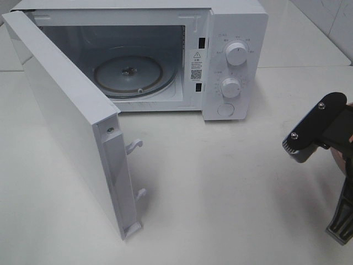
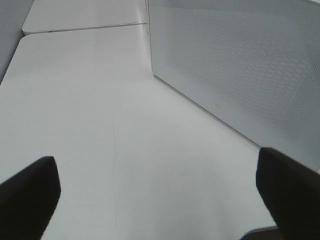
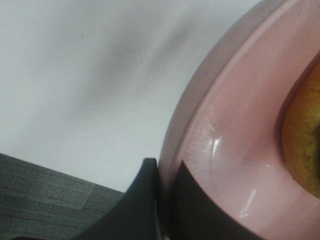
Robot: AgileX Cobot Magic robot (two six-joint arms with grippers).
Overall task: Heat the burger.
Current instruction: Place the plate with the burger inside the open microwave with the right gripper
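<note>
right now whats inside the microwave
Inside the microwave only the round glass turntable shows, with nothing on it. The open door covers the cavity's left edge, so that strip cannot be seen. The burger sits outside, on the pink plate.

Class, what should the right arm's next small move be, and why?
Probably carry the pink plate toward the microwave: the right gripper pinches its rim, the burger sits on it, the door stands open and the turntable is bare.
</note>
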